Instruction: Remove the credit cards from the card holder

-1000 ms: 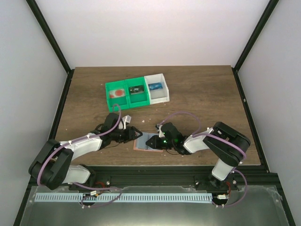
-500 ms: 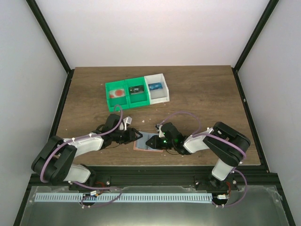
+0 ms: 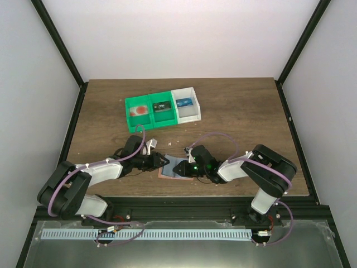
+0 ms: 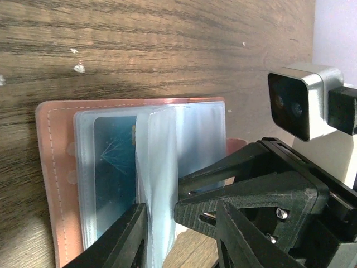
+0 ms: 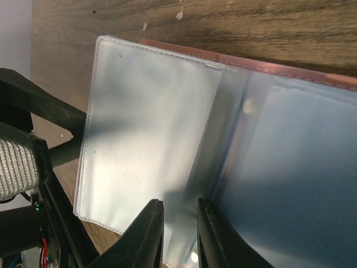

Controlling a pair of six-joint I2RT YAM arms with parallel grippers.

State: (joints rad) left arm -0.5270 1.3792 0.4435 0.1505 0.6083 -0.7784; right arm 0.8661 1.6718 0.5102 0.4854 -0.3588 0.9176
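The card holder (image 3: 169,172) lies open on the surface (image 3: 240,111) at about 6 o'clock, near the front edge and between the 2 arms. Its salmon-pink cover faces down and its clear sleeves face up.

The left tool (image 3: 160,162) sits at the holder's 9 o'clock, the right tool (image 3: 179,167) at its 3 o'clock. The green bins (image 3: 138,119) and the white bin (image 3: 189,116) stand side by side, towards 12 o'clock.

In the left wrist view 1 blue card (image 4: 114,167) shows inside a flat sleeve. Just beside it, a clear plastic leaf (image 4: 156,178) stands up off the stack. No second card can be made out here.

The right tool is narrow, and its 2 fingers stand apart beside that raised leaf, holding it upright. The left tool is part-way wide and holds nothing. Its fingers (image 4: 125,240) straddle the leaf at the holder's near edge, at 6 o'clock in its own view.

The step in hand looks like exposing a sleeve so the blue card can be reached; no card is out of it yet.

Next, the left tool probably needs to find the card's edge at the sleeve mouth, pinch only the stiff card and draw it straight out. Meanwhile the right tool pins the holder. The slick plastic may slip, or the whole holder may drag along.
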